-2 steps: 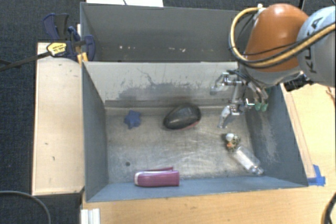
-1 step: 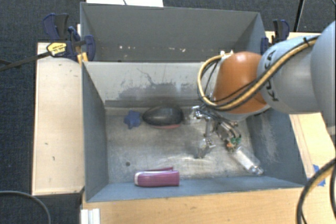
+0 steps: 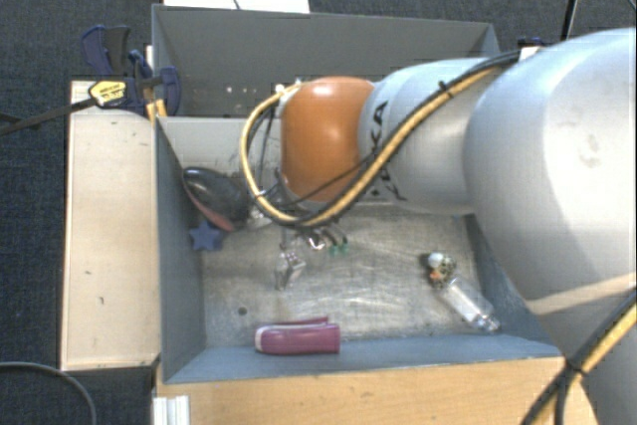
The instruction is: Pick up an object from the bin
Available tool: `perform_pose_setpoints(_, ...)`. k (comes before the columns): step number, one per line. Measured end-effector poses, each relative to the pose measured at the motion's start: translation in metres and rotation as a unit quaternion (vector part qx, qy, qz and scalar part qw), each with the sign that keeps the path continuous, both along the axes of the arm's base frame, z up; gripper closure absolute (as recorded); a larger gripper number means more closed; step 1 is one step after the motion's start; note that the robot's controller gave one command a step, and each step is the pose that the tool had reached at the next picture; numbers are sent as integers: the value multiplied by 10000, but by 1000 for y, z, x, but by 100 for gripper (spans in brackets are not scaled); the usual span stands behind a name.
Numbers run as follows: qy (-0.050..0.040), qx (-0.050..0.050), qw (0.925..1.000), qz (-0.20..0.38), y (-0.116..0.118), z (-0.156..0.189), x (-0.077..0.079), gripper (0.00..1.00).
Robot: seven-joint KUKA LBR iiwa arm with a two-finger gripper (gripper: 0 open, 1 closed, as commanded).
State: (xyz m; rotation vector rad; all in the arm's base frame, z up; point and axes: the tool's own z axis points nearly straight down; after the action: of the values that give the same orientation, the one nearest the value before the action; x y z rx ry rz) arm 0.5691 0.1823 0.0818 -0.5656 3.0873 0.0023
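Arm (image 3: 518, 144) comes first on my screen: the big grey body reaches in from the right and covers the bin's far right corner. Under it sits the grey metal bin (image 3: 318, 55), its floor mostly bare and scuffed. At the wrist I see the orange cover (image 3: 320, 139), with yellow and black cables (image 3: 398, 149) looping round it and hanging towards the floor.

Among the loose things, the largest is a dark oval thing (image 3: 214, 196) with a reddish edge, leaning in the left corner against the left wall. Next is a pink oblong case (image 3: 297, 338), lying flat along the near wall. A clear tube with a gold-coloured cap (image 3: 463, 299) lies tilted at the right, near the arm. A blue star-shaped piece (image 3: 206, 237) sits just below the dark oval thing, against the left wall.

The gripper (image 3: 289, 271) hangs below the wrist over bare floor, left of centre. The pink case is the nearest thing to it, with the blue star-shaped piece and the dark oval thing both off to its left and apart from it. I cannot tell whether it is open or closed, and I see nothing held in it. A tiny green bit (image 3: 339, 249) shows just to its right.
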Motion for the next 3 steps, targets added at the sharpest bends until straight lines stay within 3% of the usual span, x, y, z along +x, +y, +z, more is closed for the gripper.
perform_pose_setpoints(1,-22,9,9969,-787,-9,28,2,0)
perform_pose_setpoints(2,17,-23,9990,452,-120,21,-41,0)
perform_pose_setpoints(3,-4,4,9791,2035,-62,56,-75,0)
